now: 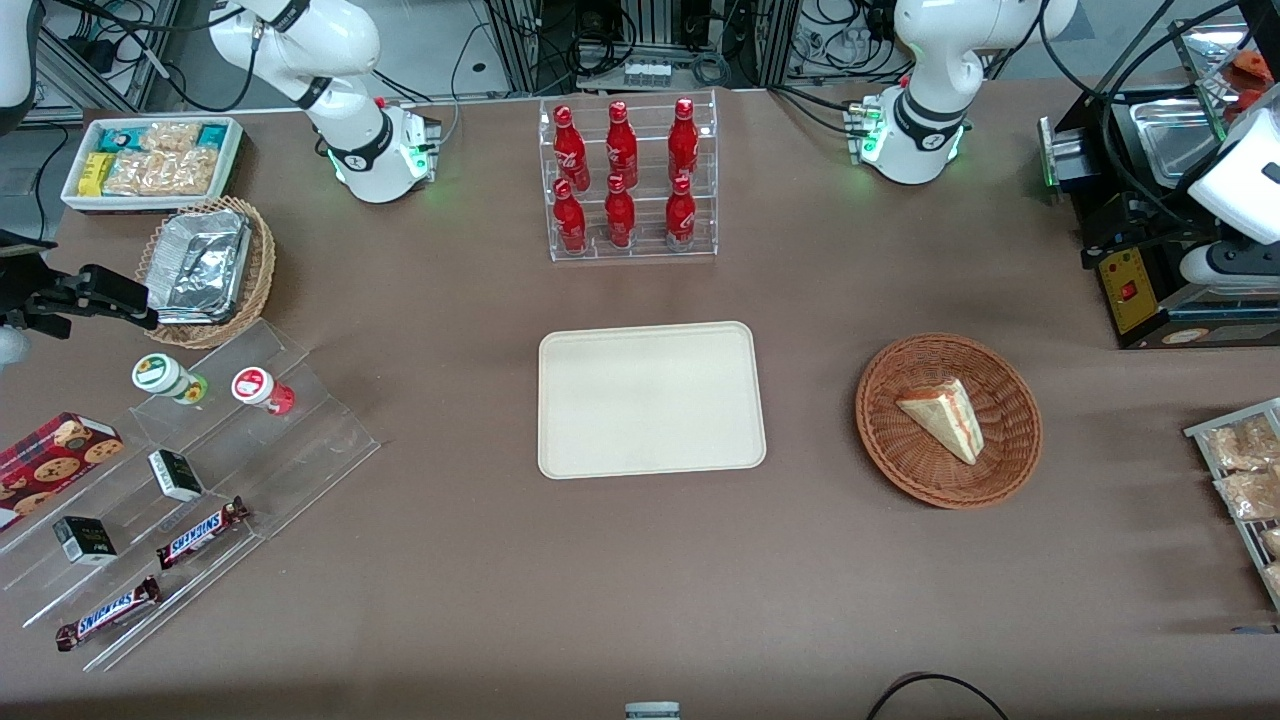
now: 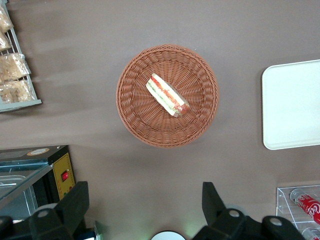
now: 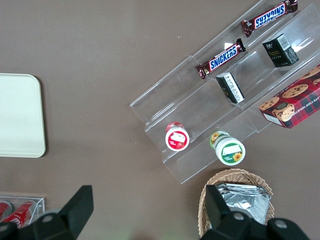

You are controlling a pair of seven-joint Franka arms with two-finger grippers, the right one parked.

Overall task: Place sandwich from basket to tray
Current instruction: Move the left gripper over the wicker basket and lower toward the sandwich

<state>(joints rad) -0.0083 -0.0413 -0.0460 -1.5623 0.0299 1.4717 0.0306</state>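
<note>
The sandwich (image 1: 945, 417) is a pale triangular wedge with red, orange and green filling. It lies in the round reddish-brown wicker basket (image 1: 890, 440) toward the working arm's end of the table. The cream-beige tray (image 1: 650, 400) lies flat at the table's middle, beside the basket, with nothing on it. In the left wrist view the left gripper (image 2: 145, 206) is open and empty, its black fingers (image 2: 75, 205) wide apart. It hangs high above bare table, apart from the basket (image 2: 135, 117) and the sandwich (image 2: 167, 95). The tray's edge (image 2: 292, 105) shows there too.
A black machine (image 1: 1150, 270) stands near the basket at the working arm's end, and a rack of bagged snacks (image 1: 1240, 470) lies nearer the front camera. A clear rack of red bottles (image 1: 625, 180) stands farther from the camera than the tray.
</note>
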